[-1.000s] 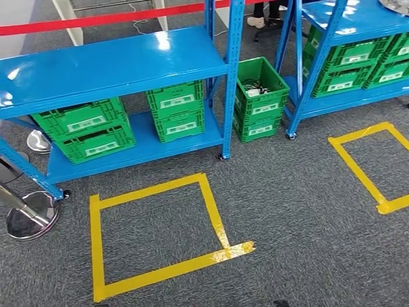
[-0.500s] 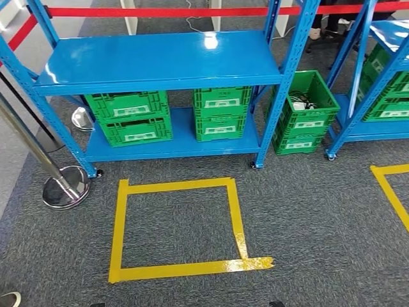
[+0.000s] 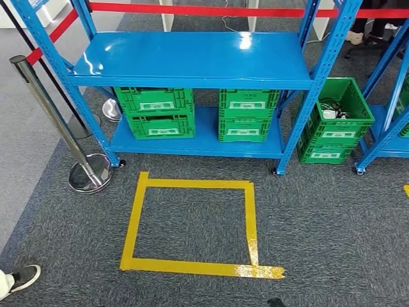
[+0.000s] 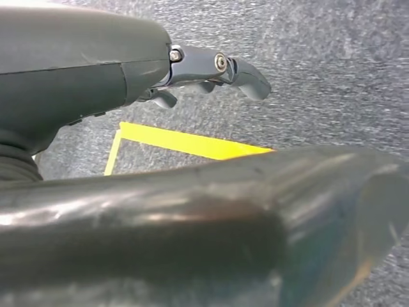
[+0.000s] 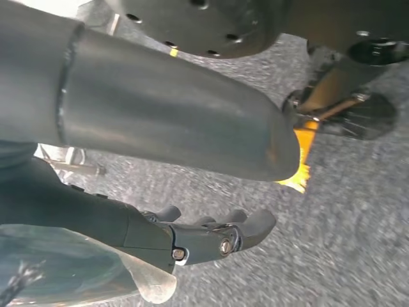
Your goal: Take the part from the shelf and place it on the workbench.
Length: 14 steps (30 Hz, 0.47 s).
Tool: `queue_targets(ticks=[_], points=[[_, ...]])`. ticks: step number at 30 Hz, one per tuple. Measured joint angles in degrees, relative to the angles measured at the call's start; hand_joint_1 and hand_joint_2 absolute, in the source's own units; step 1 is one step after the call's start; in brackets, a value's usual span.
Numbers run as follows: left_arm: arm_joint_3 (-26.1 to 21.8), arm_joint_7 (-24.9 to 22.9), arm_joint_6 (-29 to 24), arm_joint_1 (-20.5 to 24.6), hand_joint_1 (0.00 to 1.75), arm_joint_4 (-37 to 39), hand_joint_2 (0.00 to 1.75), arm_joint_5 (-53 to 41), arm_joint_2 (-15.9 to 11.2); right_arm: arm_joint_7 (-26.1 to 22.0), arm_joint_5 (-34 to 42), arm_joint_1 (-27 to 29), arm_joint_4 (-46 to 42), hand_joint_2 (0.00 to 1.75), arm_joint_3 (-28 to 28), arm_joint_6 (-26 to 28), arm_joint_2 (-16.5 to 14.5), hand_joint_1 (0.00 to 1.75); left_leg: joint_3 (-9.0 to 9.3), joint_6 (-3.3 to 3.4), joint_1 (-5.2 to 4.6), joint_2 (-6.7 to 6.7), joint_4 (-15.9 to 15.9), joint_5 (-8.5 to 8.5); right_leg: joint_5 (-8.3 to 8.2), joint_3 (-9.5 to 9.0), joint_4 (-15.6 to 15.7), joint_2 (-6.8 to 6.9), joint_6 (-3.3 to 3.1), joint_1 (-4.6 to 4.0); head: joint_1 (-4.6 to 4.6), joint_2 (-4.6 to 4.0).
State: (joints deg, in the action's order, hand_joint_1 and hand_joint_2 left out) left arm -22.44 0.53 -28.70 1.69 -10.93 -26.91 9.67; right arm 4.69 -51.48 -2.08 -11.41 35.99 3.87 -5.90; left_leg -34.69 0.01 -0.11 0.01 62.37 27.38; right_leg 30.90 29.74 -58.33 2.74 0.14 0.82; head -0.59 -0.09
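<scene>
A blue metal shelf (image 3: 193,57) stands ahead in the head view. On its lower board sit green crates (image 3: 154,112) at the left and further green crates (image 3: 248,115) at the right; what is inside them is hidden. I cannot make out the part. My left hand (image 4: 121,64) hangs over the grey carpet with its fingers (image 4: 241,73) stretched out and nothing in them. My right hand (image 5: 159,121) also hangs above the carpet, fingers (image 5: 217,236) apart and holding nothing.
A yellow tape square (image 3: 250,217) marks the carpet before the shelf. A chrome stanchion (image 3: 89,173) with a red rope (image 3: 193,9) stands at the left. A green floor crate (image 3: 337,121) holding cables sits beside a second blue shelf (image 3: 386,121). A person's shoe (image 3: 22,278) is near left.
The camera has swung left: the shelf and the tape square have slid rightward and now sit centred. The stanchion and a shoe have come further into view.
</scene>
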Motion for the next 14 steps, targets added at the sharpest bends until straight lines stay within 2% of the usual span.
queue_targets(ticks=[1,2,4,6,8,9,10,11,12,13,14], points=[[0.0,0.1,0.0,0.0,0.0,0.0,0.0,0.0,-0.1,-0.3,0.2,0.0,0.0,0.0,0.0,0.0,-0.1,0.0,1.11,0.31,-0.18,0.2,-2.3,-0.43,0.08,-0.01,0.0,0.11,0.24,-0.07,-0.02,0.0],[0.0,0.3,0.0,0.1,0.0,0.0,0.0,0.0,-0.2,-0.5,0.4,-0.1,0.0,0.0,0.0,0.0,-0.1,0.0,1.51,0.53,-0.34,0.34,-3.2,-0.21,0.12,0.02,0.1,0.21,0.55,-0.1,-0.04,0.0],[0.0,0.4,-0.1,0.0,0.0,0.0,0.0,0.0,-0.2,-0.8,0.6,-0.2,0.0,0.0,0.1,0.0,-0.2,0.0,1.65,0.84,-0.31,0.22,-3.8,-0.19,0.17,-0.12,0.4,0.32,1.26,-0.12,-0.07,0.0],[-0.1,0.4,-0.1,-0.1,0.0,0.0,0.0,0.0,-0.3,-1.0,0.6,-0.2,0.0,0.0,0.1,0.0,-0.2,0.0,2.18,1.32,0.04,0.06,-4.7,-0.44,1.18,0.4,-0.8,-0.51,1.78,-0.11,-0.24,0.0],[-0.1,0.4,-0.2,0.0,0.0,0.0,0.0,0.0,-0.3,-1.1,0.7,-0.2,0.0,0.0,0.1,0.0,-0.2,0.0,2.55,1.7,0.24,-0.11,-5.2,-0.53,4.02,3.43,-6.7,-1.84,2.07,-0.07,-0.51,0.0],[-0.1,0.4,-0.2,0.1,0.0,0.0,0.0,0.0,-0.3,-1.2,0.8,-0.1,0.0,0.0,0.1,-0.1,-0.2,0.0,2.57,1.83,0.25,-0.21,-5.2,-0.47,5.52,5.71,-10.7,-2.25,2.18,-0.06,-0.58,0.0],[-0.1,0.4,-0.1,0.1,0.0,0.0,0.0,0.0,-0.3,-1.2,0.9,0.0,0.0,0.0,0.1,-0.1,-0.2,0.0,2.63,1.89,0.22,-0.35,-5.2,-0.37,6.31,7.74,-14.0,-2.43,2.31,-0.05,-0.62,0.0],[-0.1,0.4,-0.1,0.1,0.0,0.0,0.0,0.0,-0.2,-1.2,1.0,0.1,0.0,0.0,0.1,-0.2,-0.2,0.0,2.75,1.91,0.21,-0.51,-5.1,-0.24,5.98,8.97,-15.4,-2.51,2.41,-0.04,-0.63,0.0],[-0.1,0.4,-0.1,0.0,0.0,0.0,0.0,0.0,-0.2,-1.2,1.1,0.2,0.0,0.0,0.1,-0.3,-0.2,0.0,2.94,1.85,0.23,-0.7,-5.1,-0.07,4.51,9.13,-14.6,-2.53,2.49,0.0,-0.64,0.0],[-0.1,0.4,-0.1,0.0,0.0,0.0,0.0,0.0,-0.3,-1.2,1.2,0.2,0.0,0.0,0.1,-0.4,-0.2,0.0,3.21,1.72,0.26,-0.88,-5.0,0.14,2.16,8.17,-11.7,-2.54,2.53,0.08,-0.64,0.0],[-0.1,0.4,-0.1,0.0,0.0,0.0,0.0,0.0,-0.3,-1.1,1.2,0.2,0.0,0.0,0.1,-0.5,-0.2,0.0,3.35,1.65,0.28,-0.98,-5.0,0.26,0.8,7.54,-9.9,-2.54,2.55,0.12,-0.64,0.0]])
